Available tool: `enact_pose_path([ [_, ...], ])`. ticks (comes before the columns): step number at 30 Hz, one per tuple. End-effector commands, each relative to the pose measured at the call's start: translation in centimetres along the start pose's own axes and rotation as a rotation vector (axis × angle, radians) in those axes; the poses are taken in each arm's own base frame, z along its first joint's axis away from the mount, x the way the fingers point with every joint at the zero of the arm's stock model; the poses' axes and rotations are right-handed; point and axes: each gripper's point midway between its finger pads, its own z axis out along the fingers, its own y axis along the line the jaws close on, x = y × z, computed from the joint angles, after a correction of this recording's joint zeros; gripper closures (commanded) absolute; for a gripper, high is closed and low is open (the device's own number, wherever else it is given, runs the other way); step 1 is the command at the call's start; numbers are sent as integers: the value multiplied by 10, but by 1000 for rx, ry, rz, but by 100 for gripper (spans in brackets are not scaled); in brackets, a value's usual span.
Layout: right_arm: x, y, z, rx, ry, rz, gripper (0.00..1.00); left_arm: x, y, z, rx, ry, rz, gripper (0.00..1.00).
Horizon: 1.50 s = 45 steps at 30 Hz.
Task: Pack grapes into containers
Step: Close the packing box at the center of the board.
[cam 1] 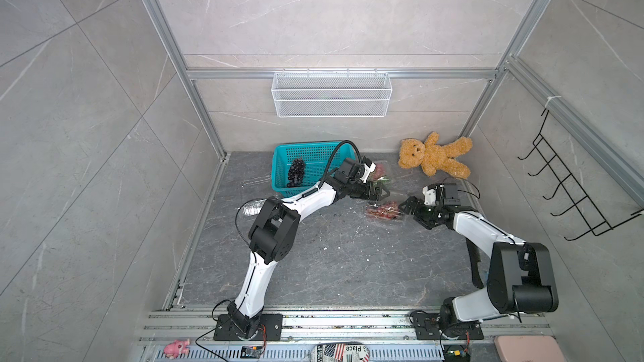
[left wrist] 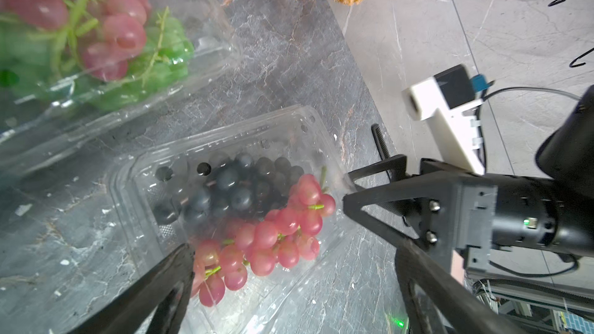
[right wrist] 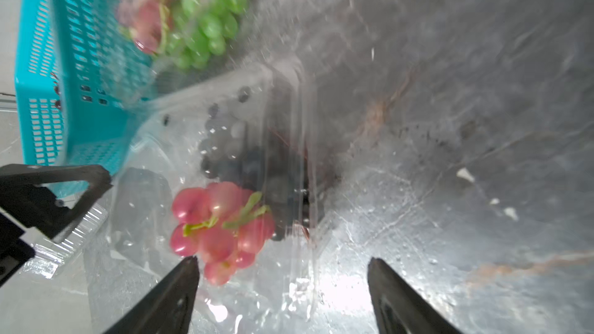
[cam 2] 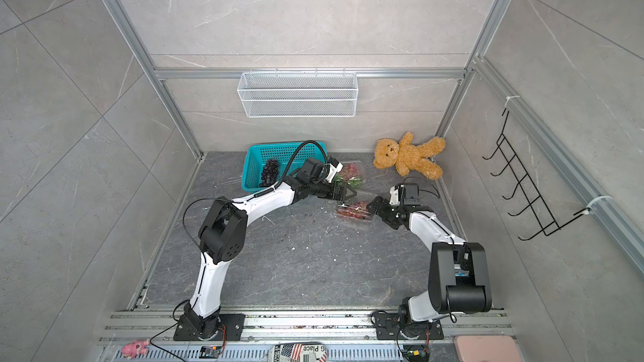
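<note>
Dark marble tabletop (cam 1: 331,266) | clear container (left wrist: 144,207): purple-black and pink grapes (left wrist: 266,236) inside | left gripper (left wrist: 294,249), right gripper (right wrist: 281,260) agape, empty

Basket (cam 1: 303,158) at back of table (cam 1: 331,255), left of centre; one bunch (cam 1: 295,173) in it. Far box (left wrist: 212,43) just right of basket, grapes (cam 1: 381,173) in it. Near box (left wrist: 154,162) before far box, two bunches (left wrist: 257,220) in it. Left gripper (cam 1: 383,193) between the boxes; right gripper (cam 1: 404,205) just right of near box. Teddy (cam 1: 432,156) in back right corner. Third box (cam 1: 252,207) at left, beside left elbow. Wire basket (cam 1: 331,99) on back wall, rack (cam 1: 571,186) on right wall.
</note>
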Motion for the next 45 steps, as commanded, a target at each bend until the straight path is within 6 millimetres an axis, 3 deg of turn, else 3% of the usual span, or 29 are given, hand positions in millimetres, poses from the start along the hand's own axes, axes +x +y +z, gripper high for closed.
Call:
enact_pose_path([
  [1, 4, 2, 6, -43, -4, 1, 17, -35, -37, -25, 54, -103, 40, 1],
  [7, 12, -5, 10, -35, 10, 1, 17, -42, -40, -14, 107, -127, -31, 1],
  [13, 11, -5, 8, -36, 8, -2, 18, -20, -33, 7, 124, -96, -82, 1],
  [21, -7, 3, 6, -75, -20, 29, 21, 10, -28, 21, 122, -59, -124, 1],
  [28, -22, 7, 9, -75, -22, 19, 27, 21, -24, 17, 108, -59, -138, 1],
  [40, -36, 7, 41, -92, 24, 8, 44, 36, -25, 16, 112, -55, -179, 1],
  [45, -33, 19, 52, -90, 62, -54, 45, 28, -36, 8, 127, -73, -184, 1],
])
